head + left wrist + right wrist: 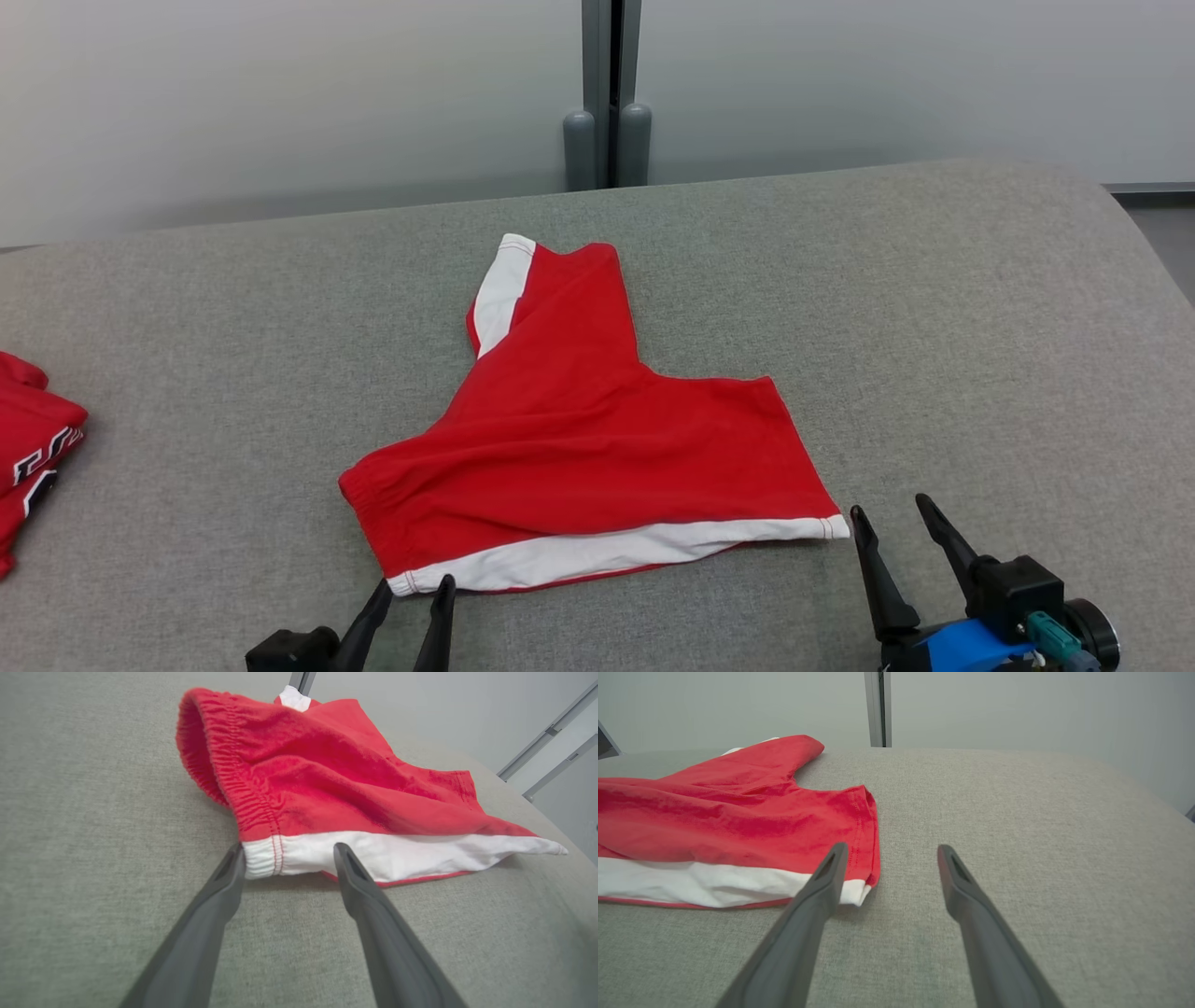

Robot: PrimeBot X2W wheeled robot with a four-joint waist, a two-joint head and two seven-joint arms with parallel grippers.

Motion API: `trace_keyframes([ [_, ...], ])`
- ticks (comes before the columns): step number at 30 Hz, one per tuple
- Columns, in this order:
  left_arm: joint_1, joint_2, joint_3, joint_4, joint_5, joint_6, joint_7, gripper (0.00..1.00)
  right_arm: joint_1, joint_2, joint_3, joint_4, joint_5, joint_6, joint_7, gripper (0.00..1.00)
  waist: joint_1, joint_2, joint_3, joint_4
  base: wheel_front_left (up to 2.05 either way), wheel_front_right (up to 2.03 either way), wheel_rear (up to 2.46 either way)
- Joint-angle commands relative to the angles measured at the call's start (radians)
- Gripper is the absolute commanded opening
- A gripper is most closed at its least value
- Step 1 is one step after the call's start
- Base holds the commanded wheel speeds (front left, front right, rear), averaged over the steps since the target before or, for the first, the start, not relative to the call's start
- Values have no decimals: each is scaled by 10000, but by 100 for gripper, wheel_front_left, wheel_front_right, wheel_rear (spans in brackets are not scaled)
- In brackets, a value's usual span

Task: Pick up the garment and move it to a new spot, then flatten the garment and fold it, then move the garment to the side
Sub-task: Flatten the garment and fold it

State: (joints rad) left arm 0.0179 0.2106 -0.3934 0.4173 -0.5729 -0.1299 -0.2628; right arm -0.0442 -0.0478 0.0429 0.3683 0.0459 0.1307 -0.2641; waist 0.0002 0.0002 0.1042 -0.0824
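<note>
The grey padded surface (934, 308) lies bare across much of its right half and along the far strip behind the red garment (579, 439), leaving wide room for a gripper to pass. The garment spreads over the middle, its white-banded edge close to the near side. A second red cloth (33, 439) sits at the left edge, with open surface between it and the garment. A grey post (607, 93) stands beyond the far edge.
</note>
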Motion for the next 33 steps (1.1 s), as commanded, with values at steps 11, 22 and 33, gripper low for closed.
trace_keyframes([
  [11, -255, 507, -621, -370, -604, -15, -27, 25, -170, -48, -14, -139, 102, 1, -6, 100, -2, -2, 257, -82, 0, 0, 0],
  [22, -419, 772, -851, -687, -653, -15, -27, 0, -285, -47, 154, 146, 361, 3, -7, 100, -2, -2, 503, 100, 0, 0, 0],
  [33, -477, 869, -650, -772, -477, -15, -27, 0, -425, -48, 1057, 755, 1085, 1, -7, 100, -2, -2, 712, 155, 0, 0, 0],
])
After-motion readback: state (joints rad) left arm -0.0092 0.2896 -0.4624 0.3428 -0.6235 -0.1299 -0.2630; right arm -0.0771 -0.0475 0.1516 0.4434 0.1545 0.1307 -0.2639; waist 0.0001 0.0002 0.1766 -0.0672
